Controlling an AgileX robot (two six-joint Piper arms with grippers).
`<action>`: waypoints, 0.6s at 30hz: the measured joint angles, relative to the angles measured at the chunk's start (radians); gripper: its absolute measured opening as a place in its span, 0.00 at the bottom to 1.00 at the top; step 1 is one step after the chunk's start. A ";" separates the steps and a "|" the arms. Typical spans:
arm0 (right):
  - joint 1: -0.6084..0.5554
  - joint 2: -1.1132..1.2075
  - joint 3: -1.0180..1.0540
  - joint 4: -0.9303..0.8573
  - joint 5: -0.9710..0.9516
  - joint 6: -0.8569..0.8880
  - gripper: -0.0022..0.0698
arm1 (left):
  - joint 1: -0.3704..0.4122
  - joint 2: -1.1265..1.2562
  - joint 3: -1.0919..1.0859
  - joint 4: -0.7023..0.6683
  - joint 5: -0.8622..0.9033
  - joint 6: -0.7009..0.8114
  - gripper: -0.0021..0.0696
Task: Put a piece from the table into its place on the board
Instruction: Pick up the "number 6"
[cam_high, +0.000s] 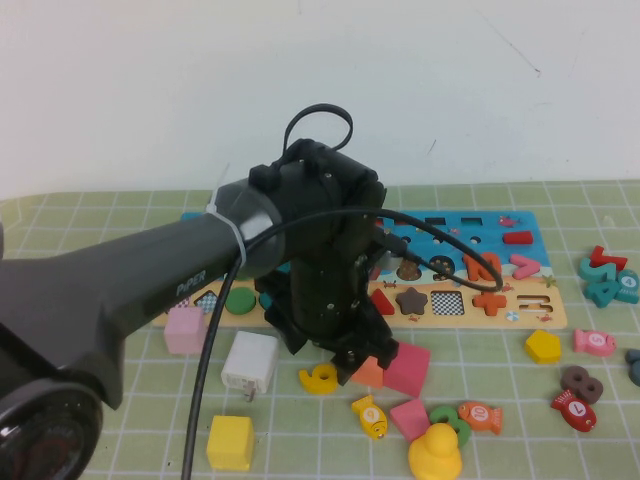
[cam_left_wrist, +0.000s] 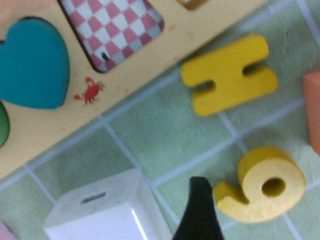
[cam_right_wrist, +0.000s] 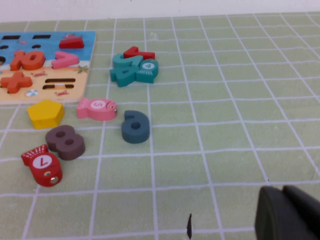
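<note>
At the left of the high view, a pink block, a white block and a yellow cube sit on the green-tiled table. The left arm crosses the middle of that frame and covers much of the puzzle board. Its left end effector hangs low over the loose pieces just below the board's front edge, beside a yellow number 6 and an orange piece touching a magenta square. From this view I cannot tell whether its fingers are open or closed.

The left wrist view shows what the arm hides from above: a teal heart seated in the board, an empty checkered slot, and a yellow H-shaped piece lying on the table just off the board's edge. One dark fingertip shows between the white block and the yellow 6, touching neither clearly.

At the right, a yellow pentagon, pink fish, brown 8 and red fish lie loose. Only the right wrist view shows the right end effector, low at its lower right corner, apparently closed and empty, well apart from a dark blue 6.
</note>
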 joint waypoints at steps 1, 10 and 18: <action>0.000 0.000 0.000 0.000 0.000 0.000 0.03 | 0.000 0.000 0.000 0.002 -0.007 -0.011 0.71; 0.000 0.000 0.000 -0.001 0.000 0.000 0.03 | 0.019 0.004 0.027 -0.025 0.008 -0.044 0.71; 0.000 0.000 0.000 -0.001 0.000 0.000 0.03 | 0.032 0.006 0.069 -0.061 -0.022 -0.054 0.71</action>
